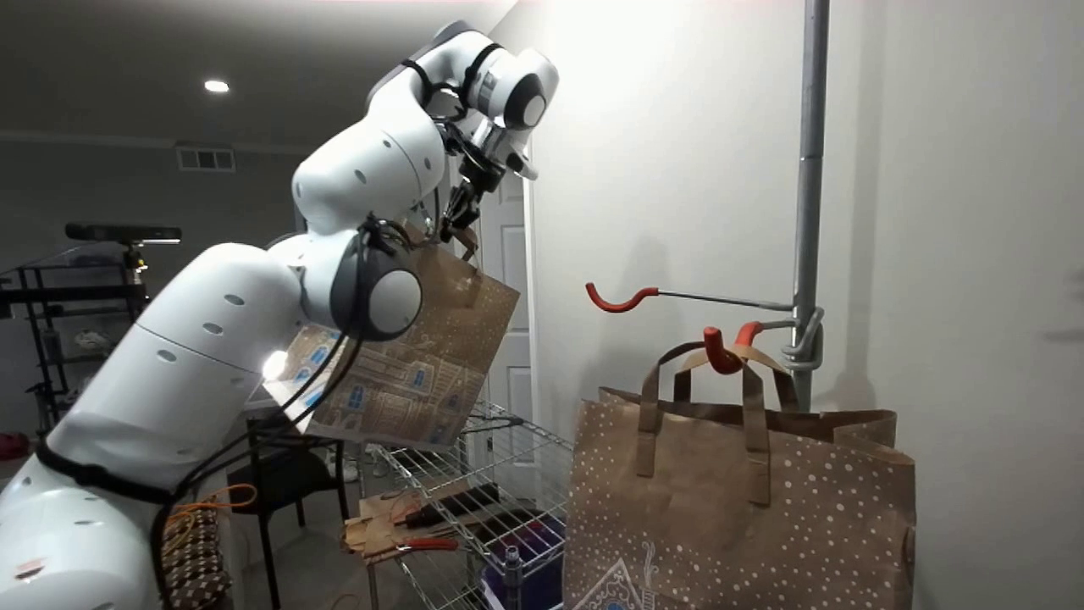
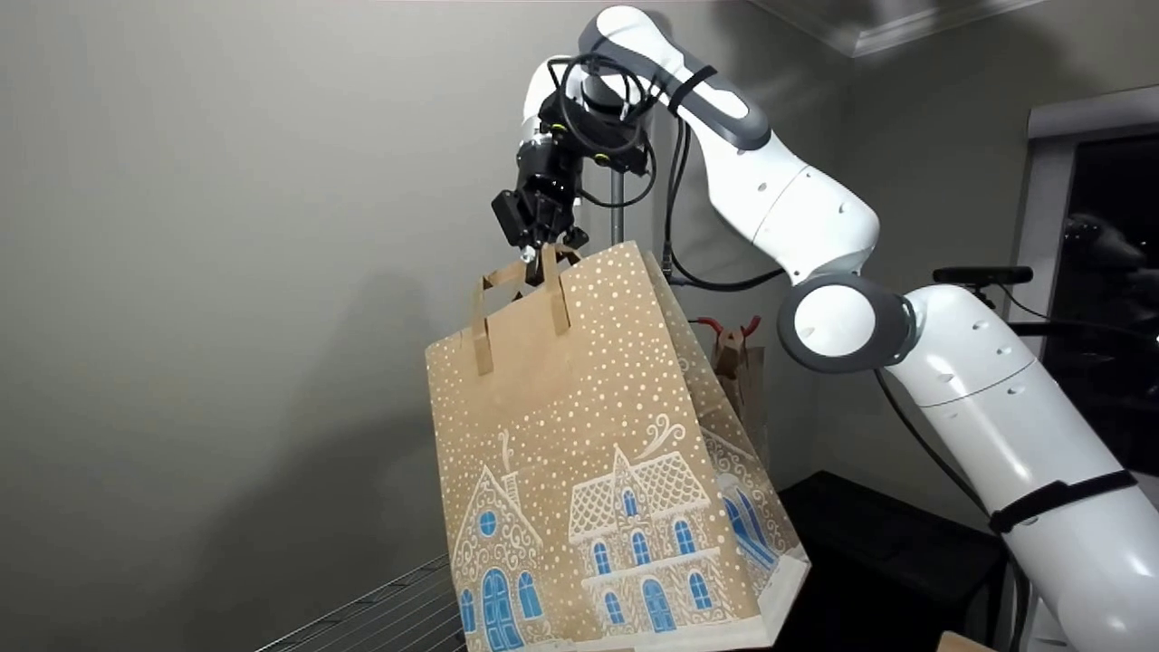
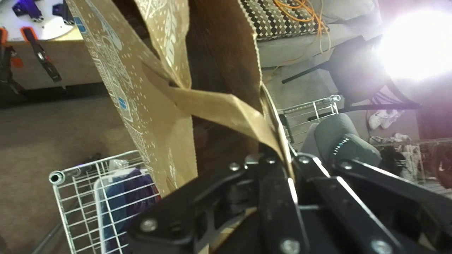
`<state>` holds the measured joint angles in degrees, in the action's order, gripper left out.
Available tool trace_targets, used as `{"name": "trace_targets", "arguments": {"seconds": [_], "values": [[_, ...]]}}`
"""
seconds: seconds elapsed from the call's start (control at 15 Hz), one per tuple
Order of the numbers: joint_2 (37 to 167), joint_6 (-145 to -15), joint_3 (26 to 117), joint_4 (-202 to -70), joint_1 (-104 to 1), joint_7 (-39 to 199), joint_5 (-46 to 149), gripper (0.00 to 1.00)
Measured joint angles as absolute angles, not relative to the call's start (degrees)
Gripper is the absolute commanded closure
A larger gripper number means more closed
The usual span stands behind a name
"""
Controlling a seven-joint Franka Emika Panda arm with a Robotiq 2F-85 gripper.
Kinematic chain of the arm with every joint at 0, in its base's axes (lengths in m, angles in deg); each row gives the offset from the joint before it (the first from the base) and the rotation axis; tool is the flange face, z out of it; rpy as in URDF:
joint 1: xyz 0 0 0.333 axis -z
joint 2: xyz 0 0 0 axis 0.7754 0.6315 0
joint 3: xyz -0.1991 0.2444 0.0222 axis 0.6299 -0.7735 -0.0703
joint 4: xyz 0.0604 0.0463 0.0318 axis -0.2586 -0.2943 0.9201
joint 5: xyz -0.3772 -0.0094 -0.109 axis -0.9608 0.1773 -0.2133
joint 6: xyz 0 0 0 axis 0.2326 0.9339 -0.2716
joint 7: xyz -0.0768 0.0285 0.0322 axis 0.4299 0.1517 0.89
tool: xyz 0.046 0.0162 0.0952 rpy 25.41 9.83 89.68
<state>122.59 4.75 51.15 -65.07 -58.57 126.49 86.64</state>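
A brown paper bag (image 2: 625, 389) with white dots and blue-windowed houses hangs tilted from my gripper (image 2: 534, 258). In the wrist view the gripper (image 3: 292, 164) is shut on a paper handle (image 3: 219, 106) of that bag, which runs in between the fingertips. The bag's mouth gapes below, its inside dark. Behind the arm in an exterior view, the same bag (image 1: 457, 330) is partly hidden by the elbow. A similar dotted bag (image 1: 720, 508) hangs by its handles on a red-tipped hook (image 1: 720, 352).
A metal pole (image 1: 810, 195) by the wall bears the hooks, including a bare red-tipped hook (image 1: 622, 303). Under the held bag stands a wire shelf (image 1: 500, 449); whether they touch I cannot tell. A black chair (image 1: 288, 487) and a grey cap (image 3: 342, 137) are nearby.
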Motion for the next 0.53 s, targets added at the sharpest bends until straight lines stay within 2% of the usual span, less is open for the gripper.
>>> {"name": "trace_targets", "arguments": {"seconds": [0.53], "values": [[122.1,18.1,56.0,-64.9,-59.7,135.6,79.6,1.00]]}}
